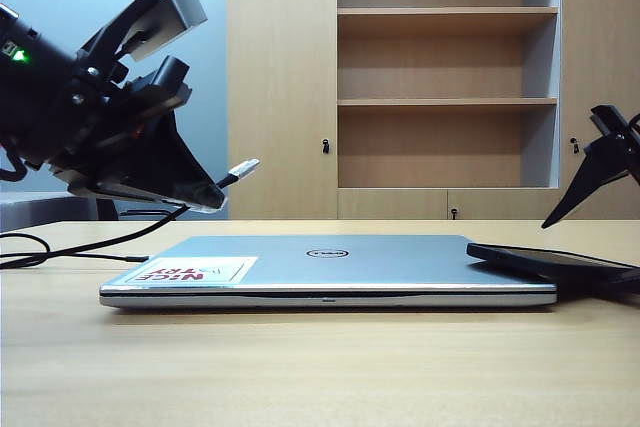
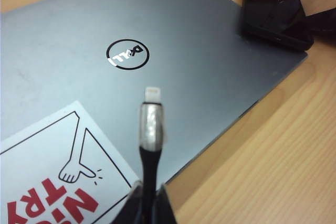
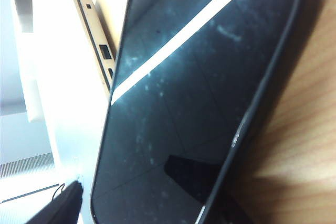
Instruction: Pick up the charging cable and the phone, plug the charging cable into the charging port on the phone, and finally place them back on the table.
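The right end effector (image 1: 590,182), fingers spread, is straddling one end of the phone (image 1: 550,259) leaning on the laptop (image 1: 330,267), while the left end effector (image 2: 147,205) is clamping the charging cable (image 2: 149,145), plug aimed phoneward.

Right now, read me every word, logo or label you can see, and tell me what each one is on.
"DELL": round logo on the closed laptop lid.
"NICE TRY": red letters on the white sticker on the lid, partly cut off in the left wrist view, upside down in the exterior view.
Phone, charging cable: no readable text.
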